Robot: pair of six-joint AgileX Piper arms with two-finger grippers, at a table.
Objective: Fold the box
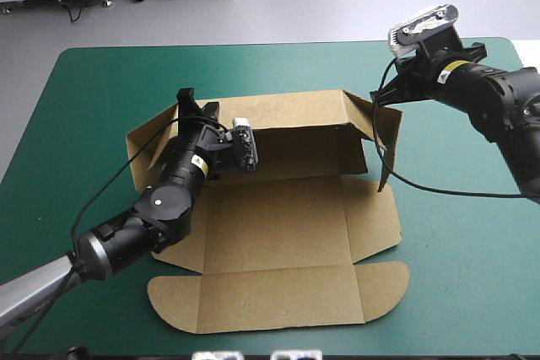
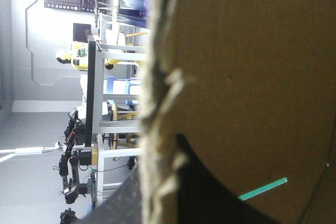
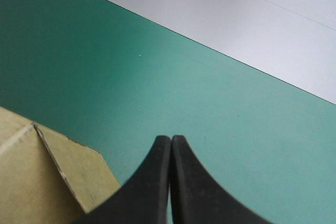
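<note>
1. Where the left arm (image 1: pixel 173 187) reaches in from the left side of the counter (image 1: pixel 456 276), the left fingers (image 1: pixel 186 100) are clamped on the raised back wall of the box (image 1: pixel 278 217). From above, the arm hides the left part of that wall.
2. Seen from the left wrist, the box (image 2: pixel 252 77) fills about the right half of the view. Its rough edge runs between the black fingers (image 2: pixel 210 203), and a wide stretch of the room shows past it.
3. Mid-counter, the floor and front flaps of the box lie flat and the back wall stands, with shadow along its foot.
4. At the right, the right fingers (image 1: pixel 384 97) are pressed together with nothing between them, at the top edge of the raised right wall. Whether they touch it is unclear.
5. From the right wrist, only a corner of the box (image 3: pixel 31 182) shows, cut off, beside those fingers (image 3: pixel 163 153).
</note>
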